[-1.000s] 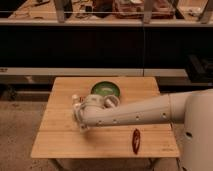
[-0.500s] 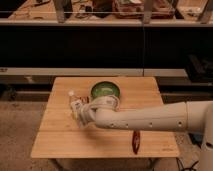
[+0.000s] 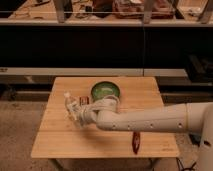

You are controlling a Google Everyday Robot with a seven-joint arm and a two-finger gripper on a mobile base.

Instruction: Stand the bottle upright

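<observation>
The bottle is small and clear-whitish with a white cap. It stands nearly upright at the left of the wooden table, cap up and leaning slightly left. My gripper is at its lower right side and is closed around its body. My white arm reaches in from the right across the table's middle. The bottle's base is hidden by the gripper, so I cannot tell whether it touches the table.
A green bowl sits at the back middle of the table, just behind my wrist. A small dark bar lies beside the bowl's left edge. A reddish-brown oblong object lies near the front right edge. Dark shelving runs behind the table.
My arm has shifted back to the right and risen slightly. The bottle has moved with the gripper and now leans further left than before.
</observation>
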